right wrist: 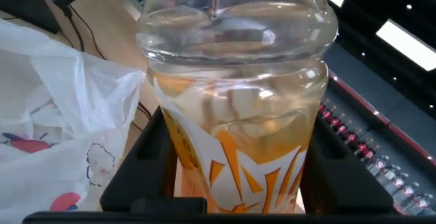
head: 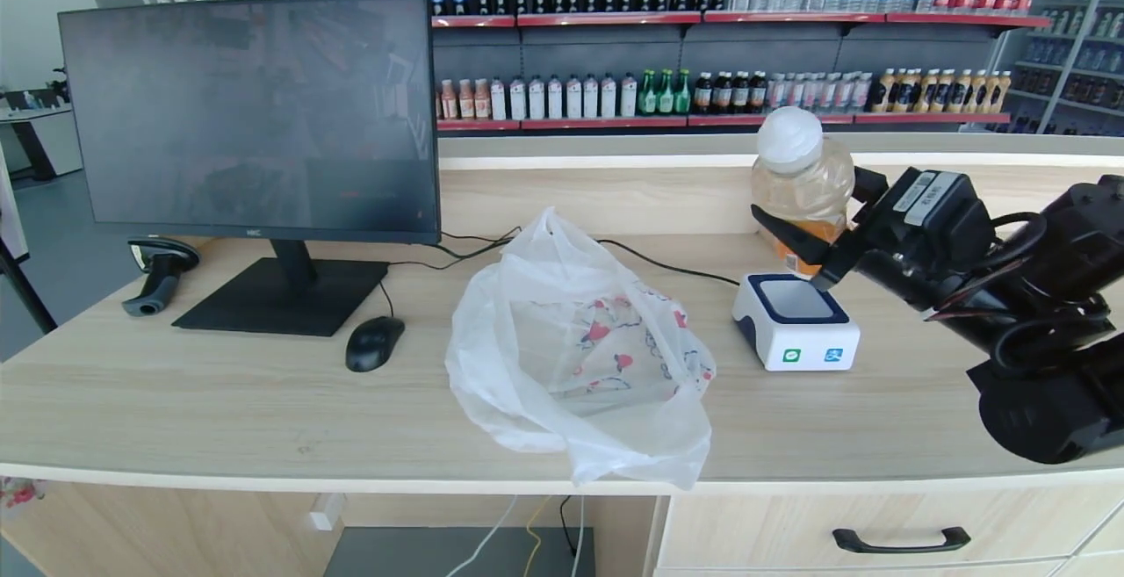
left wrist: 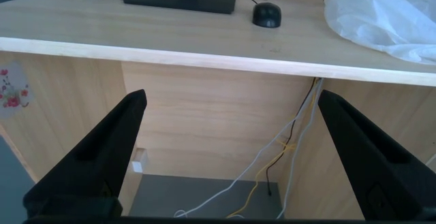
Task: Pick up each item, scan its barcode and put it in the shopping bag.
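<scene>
The right arm (head: 1036, 313) is extended in from the right side, its wrist (head: 931, 212) turned so that the right gripper (head: 812, 204) is pointed leftward and roughly level. Its black fingers (right wrist: 139, 166) are closed on either side of a bottle (head: 801, 177) — the lower body is clamped and the bottle is held upright. The left gripper (left wrist: 228, 159) is held low and pointed forward — its two fingers (left wrist: 95, 159) are spread wide, with nothing gripped between them.

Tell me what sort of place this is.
Probably a small shop's checkout counter: shelves of bottled drinks behind it, a barcode scanner beside a plastic shopping bag, and a monitor with a mouse.
</scene>
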Robot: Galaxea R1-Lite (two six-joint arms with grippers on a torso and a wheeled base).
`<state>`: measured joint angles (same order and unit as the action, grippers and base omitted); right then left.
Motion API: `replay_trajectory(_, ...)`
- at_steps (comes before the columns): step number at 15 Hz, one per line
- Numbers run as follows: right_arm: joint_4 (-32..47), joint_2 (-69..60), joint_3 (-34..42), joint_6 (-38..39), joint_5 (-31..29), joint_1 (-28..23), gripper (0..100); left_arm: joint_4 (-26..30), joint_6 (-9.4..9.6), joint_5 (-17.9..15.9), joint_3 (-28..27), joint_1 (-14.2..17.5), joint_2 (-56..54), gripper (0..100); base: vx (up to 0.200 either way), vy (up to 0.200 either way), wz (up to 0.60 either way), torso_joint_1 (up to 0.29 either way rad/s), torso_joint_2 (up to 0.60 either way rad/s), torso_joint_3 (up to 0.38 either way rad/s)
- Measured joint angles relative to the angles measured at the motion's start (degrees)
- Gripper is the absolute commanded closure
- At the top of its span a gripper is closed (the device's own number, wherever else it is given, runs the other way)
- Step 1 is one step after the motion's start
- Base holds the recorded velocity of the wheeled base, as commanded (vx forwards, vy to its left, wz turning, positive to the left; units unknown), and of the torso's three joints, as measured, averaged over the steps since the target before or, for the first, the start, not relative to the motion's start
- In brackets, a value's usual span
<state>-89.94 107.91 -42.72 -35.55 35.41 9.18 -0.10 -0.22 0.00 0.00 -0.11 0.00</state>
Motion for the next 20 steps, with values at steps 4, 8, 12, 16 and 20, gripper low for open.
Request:
replay_trajectory(4,-0.1,0.1,2.5,-5.9,6.6,-0.6,100,-0.1,0.04,0.0,0.0,0.0,0.0,0,0.0,0.0,0.0,0.0,0.0,0.0)
replay_trajectory(8,0.0,0.5,3.6,-7.7,10.5,-2.4,100,-0.2,0.22,0.0,0.0,0.0,0.0,0,0.0,0.0,0.0,0.0,0.0,0.0)
replay_trajectory(12,-0.1,0.6,2.3,-9.0,13.1,-2.2,100,-0.2,0.33,0.0,0.0,0.0,0.0,0,0.0,0.0,0.0,0.0,0.0,0.0)
replay_trajectory(16,0.0,3.1,0.4,-8.2,13.5,-5.0,100,-0.2,0.32,0.0,0.0,0.1,0.0,0,0.0,0.0,0.0,0.0,0.0,0.0)
replay_trajectory(20,0.0,5.6,-0.7,-8.5,13.6,-6.6,100,-0.1,0.24,0.0,0.0,0.0,0.0,0,0.0,0.0,0.0,0.0,0.0,0.0)
